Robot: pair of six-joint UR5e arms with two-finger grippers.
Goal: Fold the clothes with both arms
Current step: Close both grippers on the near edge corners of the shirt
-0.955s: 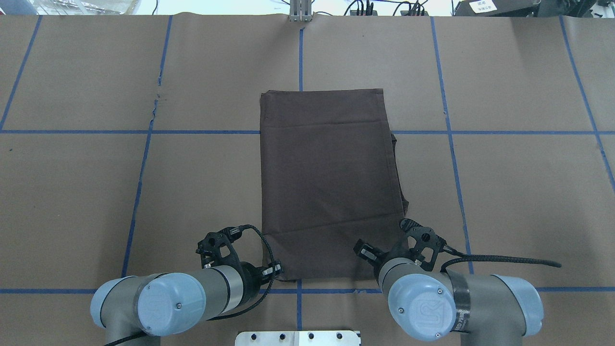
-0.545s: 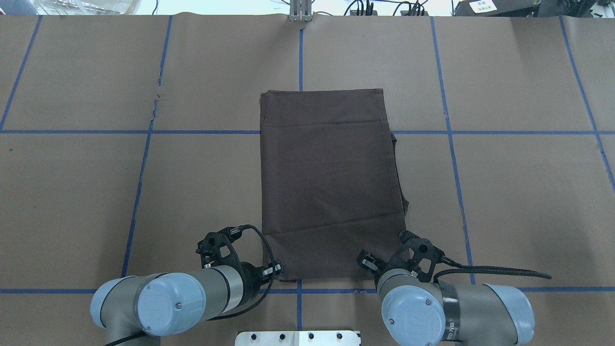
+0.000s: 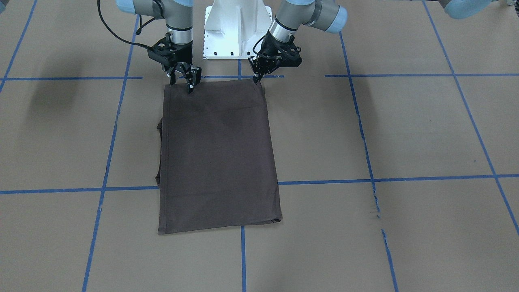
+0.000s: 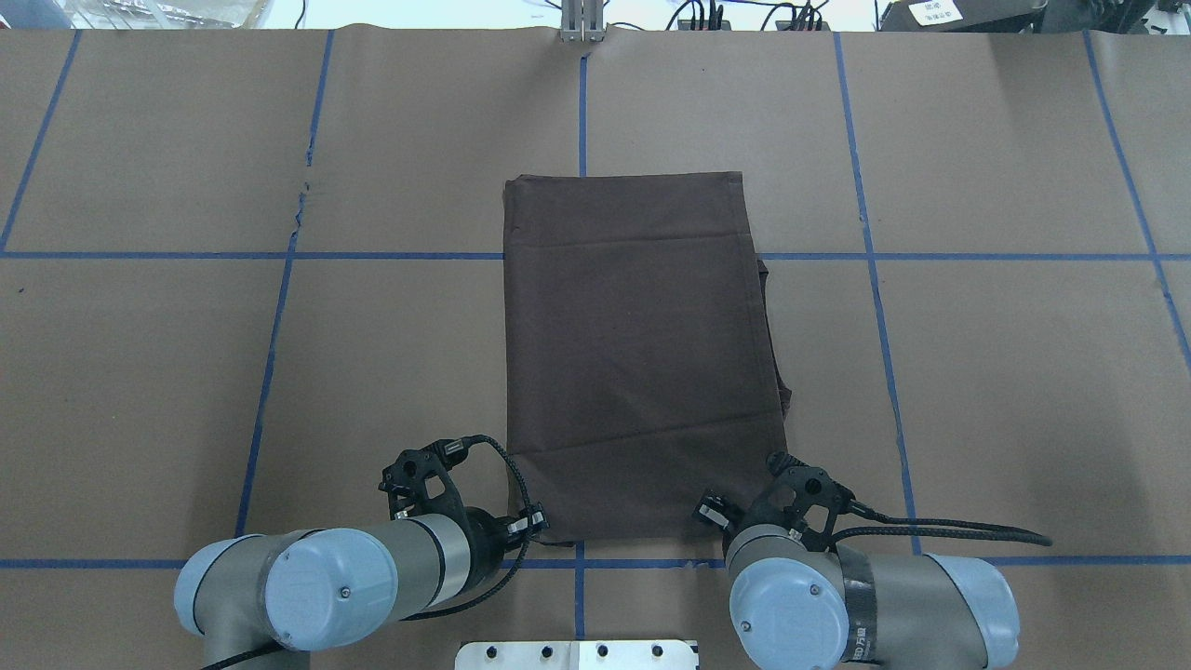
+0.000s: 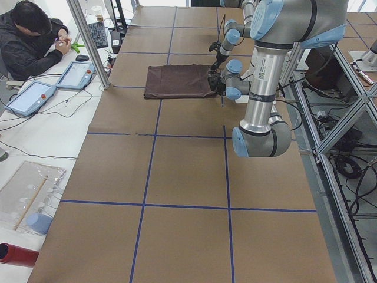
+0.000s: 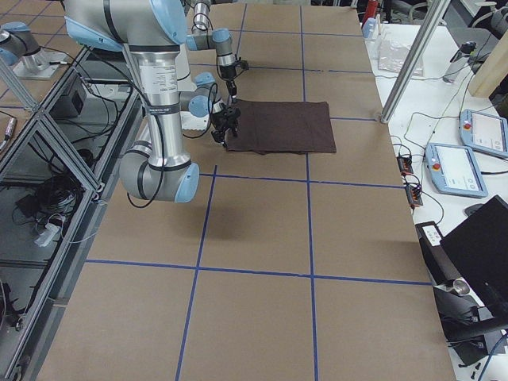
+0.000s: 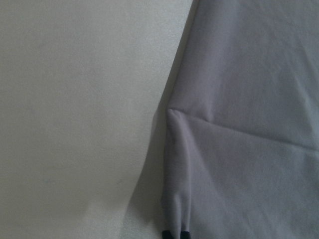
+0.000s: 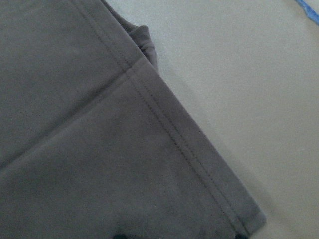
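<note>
One folded T-shirt [image 4: 642,354] is lying on the worktop [image 4: 977,372]. The left end effector [image 3: 257,79] is pinching one corner; the right end effector [image 3: 181,85] is standing spread at another.

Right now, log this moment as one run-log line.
phase: grasping near hem | T-shirt: folded rectangle, flat on table | left gripper: shut on near-left corner | right gripper: open over near-right corner

Brown paper covers the long table [image 5: 182,177], which is gridded with blue tape lines [image 4: 270,354] and marked by a small tear [image 4: 302,191]. Beyond the table's far edge stands an upright aluminium post [image 5: 88,41]. Past it a white desk [image 5: 23,135] holds two teach pendants [image 5: 29,97], and a person [image 5: 29,41] sits there.
</note>
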